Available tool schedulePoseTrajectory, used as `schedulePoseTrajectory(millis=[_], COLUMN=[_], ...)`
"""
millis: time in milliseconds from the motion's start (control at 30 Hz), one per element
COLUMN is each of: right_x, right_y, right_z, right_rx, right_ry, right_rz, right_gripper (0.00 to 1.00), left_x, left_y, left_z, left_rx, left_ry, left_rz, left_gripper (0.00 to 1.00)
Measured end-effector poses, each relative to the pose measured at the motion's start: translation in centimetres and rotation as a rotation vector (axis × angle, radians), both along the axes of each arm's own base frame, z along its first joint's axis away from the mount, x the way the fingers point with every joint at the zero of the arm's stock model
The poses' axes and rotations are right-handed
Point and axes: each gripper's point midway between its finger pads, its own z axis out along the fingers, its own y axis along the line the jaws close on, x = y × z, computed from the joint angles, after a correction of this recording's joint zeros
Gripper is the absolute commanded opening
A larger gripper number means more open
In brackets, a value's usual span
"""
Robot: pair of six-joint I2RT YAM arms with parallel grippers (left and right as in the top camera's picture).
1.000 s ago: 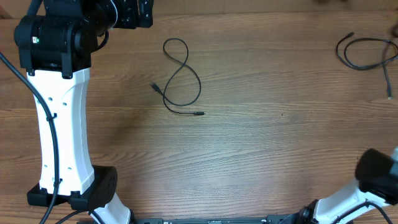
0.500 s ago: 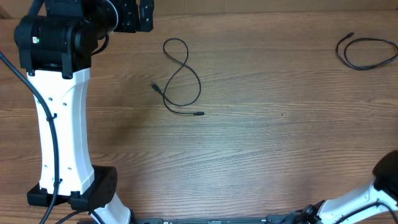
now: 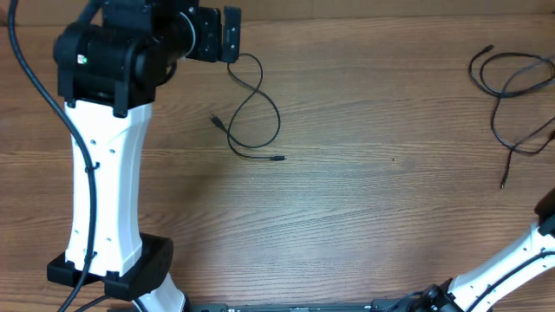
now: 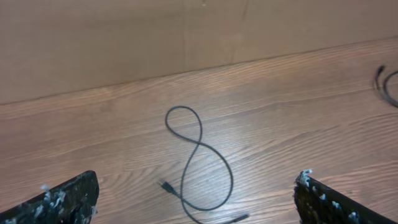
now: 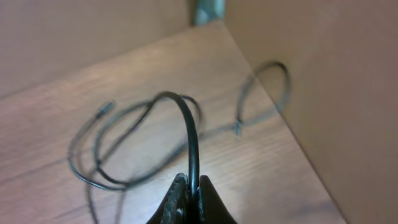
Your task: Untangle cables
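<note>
Overhead: bright, even, diffuse light; faint soft shadow on table (image 3: 347, 217) beside left arm (image 3: 100, 173). Left wrist view: sharp, pale sheen on wood. Right wrist view: dimmer, warm; cable (image 5: 192, 138) near lens fairly sharp, background soft.

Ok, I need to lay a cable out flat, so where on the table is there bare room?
The widest bare wood of the table lies between the figure-eight cable and the cable bundle, running down to the near edge. Crowded: the far right corner, where the right gripper holds a bundle strand, and the far left by the left gripper.
</note>
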Motion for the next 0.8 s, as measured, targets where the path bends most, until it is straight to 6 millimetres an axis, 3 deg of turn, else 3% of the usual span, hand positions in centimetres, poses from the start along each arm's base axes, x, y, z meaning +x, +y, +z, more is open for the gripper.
schedulePoseTrajectory(millis=[167,267,333,433,467,500,533,667,733,767,800], right_x=[-4.9,-6.7,-6.8,-6.0,-5.7,-5.5,-5.3,-5.1,-5.1,-5.2,-5.2], right_y=[-4.4,-6.0,-6.5,-6.2,-5.7,-5.4,-4.8,-3.3,-3.2,-3.1,-3.0], right_z=[-0.5,-0.6,-0.9,-3.1,-4.7,-5.5,-6.8,-10.2,-10.6,-10.5,-10.6], right_rx=[0.009,0.019,0.016,0.032,0.053,0.063,0.086,0.144,0.152,0.154,0.16], right_ry=[0.027,0.019,0.003,0.003,0.017,0.024,0.035,0.08,0.083,0.084,0.087], right_rz=[-0.108,-0.142,-0.144,-0.125,-0.114,-0.107,-0.099,-0.073,-0.074,-0.073,-0.074], right_gripper=[0.04,0.04,0.04,0.04,0.19,0.62,0.78,0.86,0.89,0.87,0.76], left_x=[0.0,0.0,0.0,-0.1,-0.1,-0.2,-0.2,-0.2,-0.2,-0.2,-0.2], left_y=[0.1,0.4,0.5,0.5,0.6,0.6,0.6,0.6,0.6,0.6,0.5], left_z=[0.0,0.0,0.0,-0.1,-0.2,-0.3,-0.3,-0.3,-0.3,-0.3,-0.3], left_rx=[0.048,0.057,0.061,0.064,0.067,0.068,0.069,0.069,0.069,0.068,0.064], left_ry=[-0.01,-0.012,-0.013,-0.007,-0.003,-0.001,0.0,0.002,0.002,0.002,0.003], left_rz=[0.028,0.039,0.045,0.046,0.048,0.048,0.048,0.048,0.047,0.046,0.042], left_gripper=[1.0,1.0,1.0,1.0,1.0,1.0,1.0,0.99,1.0,1.0,1.0])
